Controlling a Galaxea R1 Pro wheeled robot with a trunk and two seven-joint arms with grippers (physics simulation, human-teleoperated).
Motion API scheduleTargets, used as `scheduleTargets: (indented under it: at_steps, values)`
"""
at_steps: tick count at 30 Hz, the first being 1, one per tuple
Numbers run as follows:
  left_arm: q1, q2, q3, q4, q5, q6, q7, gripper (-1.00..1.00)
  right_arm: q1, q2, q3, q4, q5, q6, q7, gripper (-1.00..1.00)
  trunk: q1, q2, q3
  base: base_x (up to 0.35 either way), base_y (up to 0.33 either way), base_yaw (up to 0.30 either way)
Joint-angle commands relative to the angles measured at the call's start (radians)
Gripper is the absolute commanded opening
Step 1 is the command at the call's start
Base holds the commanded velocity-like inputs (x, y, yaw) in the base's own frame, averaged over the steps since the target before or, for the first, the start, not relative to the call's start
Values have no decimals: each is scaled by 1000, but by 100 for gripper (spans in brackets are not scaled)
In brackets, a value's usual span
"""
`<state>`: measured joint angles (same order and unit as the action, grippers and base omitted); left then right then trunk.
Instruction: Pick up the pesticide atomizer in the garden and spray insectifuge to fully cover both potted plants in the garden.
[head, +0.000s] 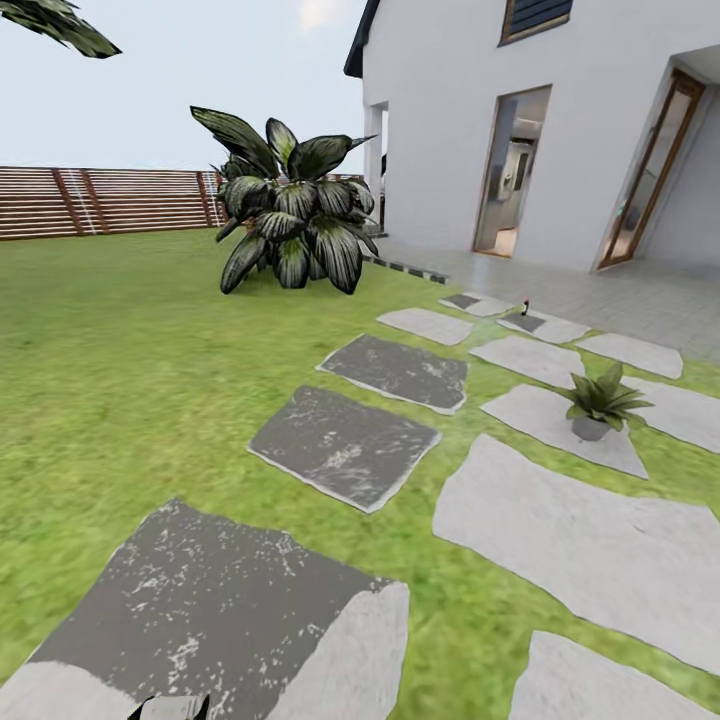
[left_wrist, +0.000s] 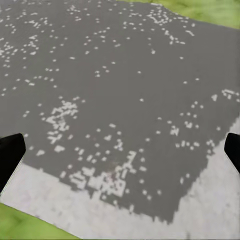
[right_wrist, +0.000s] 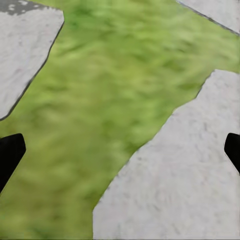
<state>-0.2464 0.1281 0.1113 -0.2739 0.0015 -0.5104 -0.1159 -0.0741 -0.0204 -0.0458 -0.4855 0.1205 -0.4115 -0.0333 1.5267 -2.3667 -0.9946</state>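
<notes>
- Nearest the head camera, a dark speckled stepping stone (head: 215, 610) is lying at the robot's feet, and a small grey part of the robot's own body is poking in at the frame's lower edge.
- The left gripper (left_wrist: 120, 147) is hanging over that same dark stone, its black fingertips (left_wrist: 10, 152) sitting wide apart at the frame's edges with nothing between them, so it is released.
- The right gripper (right_wrist: 120, 147) is likewise spread and empty, looking down on lawn (right_wrist: 100, 100) running between pale slabs.
- The pesticide atomizer (head: 524, 305) is standing far ahead on the distant stones near the house terrace (head: 640, 290), showing as a tiny dark sliver with a red top (too small to read any detail).
- One potted plant (head: 600, 400) is sitting on a pale stepping stone (head: 555, 420) to the right, well short of the atomizer; the big dark leafy bush (head: 290, 215) and the slatted fence (head: 100, 200) are standing further back on the left.
- Judged by its slim shape, the bottle is probably light and rigid but easy to tip; a grasp around the middle of the body, below the red top, is looking safest, leaving the nozzle free for spraying.
</notes>
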Motion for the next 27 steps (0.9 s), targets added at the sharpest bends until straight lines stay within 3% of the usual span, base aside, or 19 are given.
scheduleTargets:
  at_steps: [1,27]
  values:
    - [-1,-1,8,1,0,-2,-10,100,-1,0,-3,1,10,-2,-3,100,0,0,-1,339,0,0]
    - [-1,0,8,1,0,-2,-10,100,0,0,-3,1,10,-1,-3,100,0,0,-1,338,0,0]
